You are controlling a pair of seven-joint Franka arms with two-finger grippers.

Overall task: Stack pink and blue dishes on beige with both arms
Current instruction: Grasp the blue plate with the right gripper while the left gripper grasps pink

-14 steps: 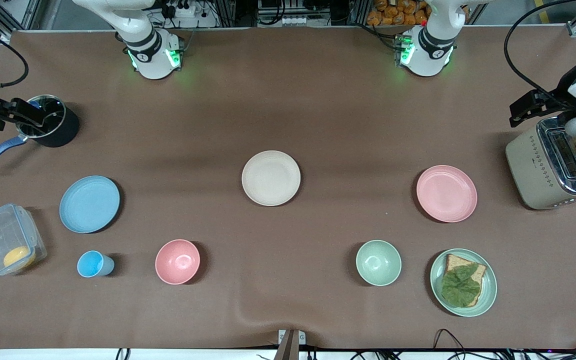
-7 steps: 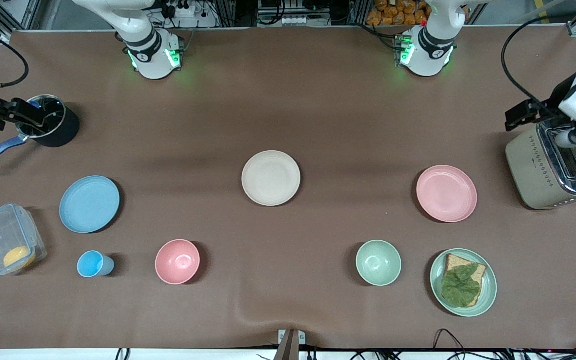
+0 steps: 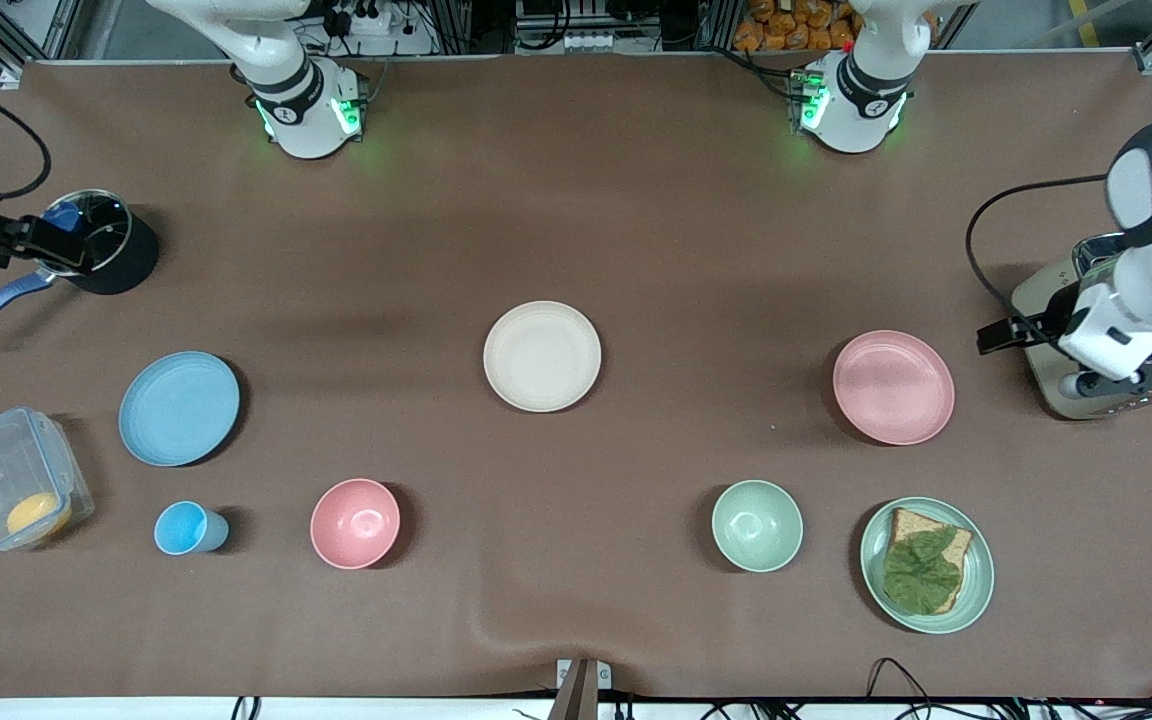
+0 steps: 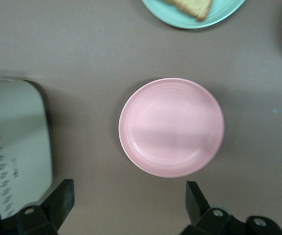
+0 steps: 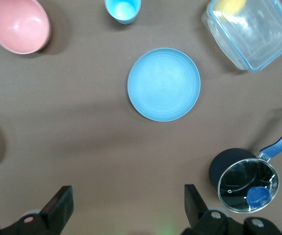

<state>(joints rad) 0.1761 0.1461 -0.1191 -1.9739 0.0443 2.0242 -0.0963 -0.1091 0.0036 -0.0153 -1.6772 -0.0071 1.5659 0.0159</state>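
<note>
The beige plate point(image 3: 542, 356) lies mid-table with nothing on it. The pink plate point(image 3: 893, 387) point(image 4: 171, 127) lies toward the left arm's end, beside the toaster. The blue plate point(image 3: 179, 408) point(image 5: 164, 84) lies toward the right arm's end. My left gripper point(image 4: 128, 208) hangs open and empty over the table between the toaster and the pink plate, apart from the plate. My right gripper point(image 3: 31, 245) point(image 5: 126, 208) is open and empty, high up beside the black pot, well apart from the blue plate.
A toaster point(image 3: 1086, 350) stands at the left arm's end. Nearer the front camera are a green plate with bread and a leaf point(image 3: 926, 565), a green bowl point(image 3: 757, 525), a pink bowl point(image 3: 355, 523), a blue cup point(image 3: 186, 528) and a clear container point(image 3: 11, 478). The black pot point(image 3: 106, 250) has a blue handle.
The left arm has swung from above the toaster's slots down toward the pink plate's side of the toaster. The right gripper has shifted slightly by the pot. The plates have not moved.
</note>
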